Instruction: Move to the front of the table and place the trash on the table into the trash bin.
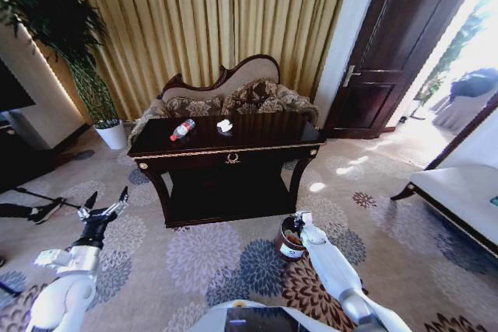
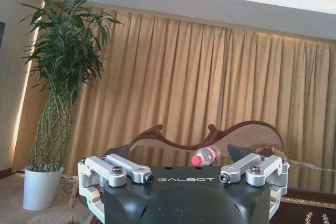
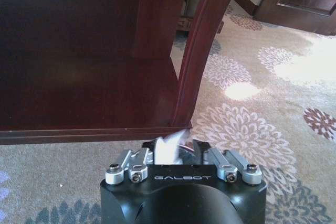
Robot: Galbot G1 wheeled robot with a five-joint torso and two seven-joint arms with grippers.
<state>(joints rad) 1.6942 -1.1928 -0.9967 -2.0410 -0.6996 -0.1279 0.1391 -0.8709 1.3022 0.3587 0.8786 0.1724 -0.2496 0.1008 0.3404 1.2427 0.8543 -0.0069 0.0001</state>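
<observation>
Right hand [image 1: 297, 221] is seen over the trash bin [image 1: 289, 240] at the worktop's [image 1: 226, 144] 5 o'clock; crumpled paper [image 3: 167, 148] being let go is shown up close at the wrist. Left hand [image 1: 105, 206] is held open at 8 o'clock.

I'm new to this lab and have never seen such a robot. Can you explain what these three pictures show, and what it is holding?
It is a wheeled robot with two arms. One picture looks down from its head; the other two come from cameras on its wrists. Ahead stands a dark table with a bottle and crumpled paper on top. The left gripper hangs open to the table's left; its wrist camera sees the bottle's red cap. The right gripper is over the trash bin on the carpet, and its wrist camera shows a white scrap between the fingers.
</observation>
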